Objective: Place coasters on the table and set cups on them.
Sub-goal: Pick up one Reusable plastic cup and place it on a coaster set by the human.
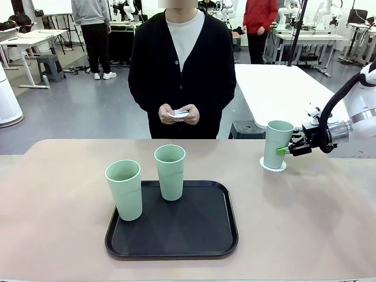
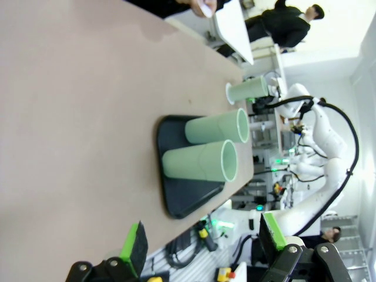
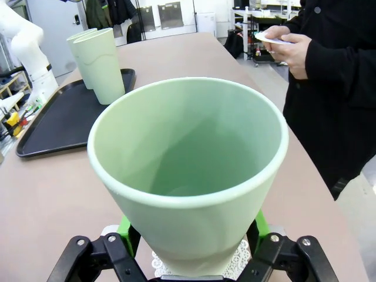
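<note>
**A:** What does the tray (image 1: 194,235) carry?

**B:** Two of the cups. The left cup (image 1: 124,190) stands upright by the tray's left edge. The far cup (image 1: 170,172) stands upright near the tray's far edge, a little right of the first. They are close but apart. Both mouths face up, and what shows of their insides is plain mint-green wall.

**A:** And the third cup (image 1: 277,144)?

**B:** It is off the tray, on the worktop (image 1: 53,194), beyond the tray's far right corner and well apart from it. It stands upright on a coaster (image 1: 273,167), whose scalloped white rim peeps out round its base. From the right wrist, the inside is bare green down to the bottom.

**A:** Is the right end effector (image 3: 192,229) grasping it?

**B:** Its fingers (image 3: 125,228) sit on either side of the cup, low down, with the green pads right at the wall. Whether they press or have let go, I cannot tell.

**A:** The left end effector (image 2: 202,232)?

**B:** Released, with its fingers spread wide. It hangs over the worktop off the tray's left side.

**A:** The person?

**B:** Across the worktop, beyond the tray's far edge, with both hands (image 1: 191,115) around thin white spare coasters (image 1: 180,113).
</note>
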You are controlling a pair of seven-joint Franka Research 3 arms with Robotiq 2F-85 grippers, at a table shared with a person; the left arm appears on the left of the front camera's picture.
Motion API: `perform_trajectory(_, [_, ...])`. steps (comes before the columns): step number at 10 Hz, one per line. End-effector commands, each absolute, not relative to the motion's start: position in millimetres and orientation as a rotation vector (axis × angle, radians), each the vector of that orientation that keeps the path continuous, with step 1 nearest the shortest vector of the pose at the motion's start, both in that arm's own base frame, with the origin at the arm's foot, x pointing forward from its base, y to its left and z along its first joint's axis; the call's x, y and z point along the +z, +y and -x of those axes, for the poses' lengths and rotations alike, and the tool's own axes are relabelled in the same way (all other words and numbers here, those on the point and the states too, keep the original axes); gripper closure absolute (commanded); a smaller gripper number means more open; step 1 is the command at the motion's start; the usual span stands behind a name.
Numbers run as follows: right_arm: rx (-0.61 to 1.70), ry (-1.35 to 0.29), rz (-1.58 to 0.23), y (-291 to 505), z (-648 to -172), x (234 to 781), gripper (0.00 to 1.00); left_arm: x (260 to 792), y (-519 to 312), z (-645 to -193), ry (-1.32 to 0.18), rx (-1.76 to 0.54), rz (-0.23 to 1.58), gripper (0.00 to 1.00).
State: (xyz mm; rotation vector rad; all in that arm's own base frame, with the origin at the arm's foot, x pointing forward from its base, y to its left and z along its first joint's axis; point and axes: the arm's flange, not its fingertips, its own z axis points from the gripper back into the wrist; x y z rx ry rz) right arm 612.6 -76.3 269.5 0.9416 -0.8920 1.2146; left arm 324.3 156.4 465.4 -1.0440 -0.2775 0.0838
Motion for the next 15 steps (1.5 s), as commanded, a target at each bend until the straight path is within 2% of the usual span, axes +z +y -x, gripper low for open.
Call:
perform_trajectory(1, [1.217,-0.883,-0.911,-77,-619,266,0.0,467,157,-324,-0.285,0.08,1.054,0.0])
perform_trajectory(11, [1.222,-0.618,-0.613,-117,-605,297,0.0,467,157,-324,-0.285,0.08,1.054,0.0])
perform_trajectory(13, [1.188,-0.52,-0.463,-126,-586,334,0.0,467,157,-324,-0.285,0.08,1.054,0.0])
perform_trajectory(14, [1.107,-0.459,-0.317,-124,-573,361,0.0,467,157,-324,-0.285,0.08,1.054,0.0])
perform_trajectory(15, [1.129,-0.463,-0.264,-117,-560,391,0.0,467,157,-324,-0.285,0.08,1.054,0.0])
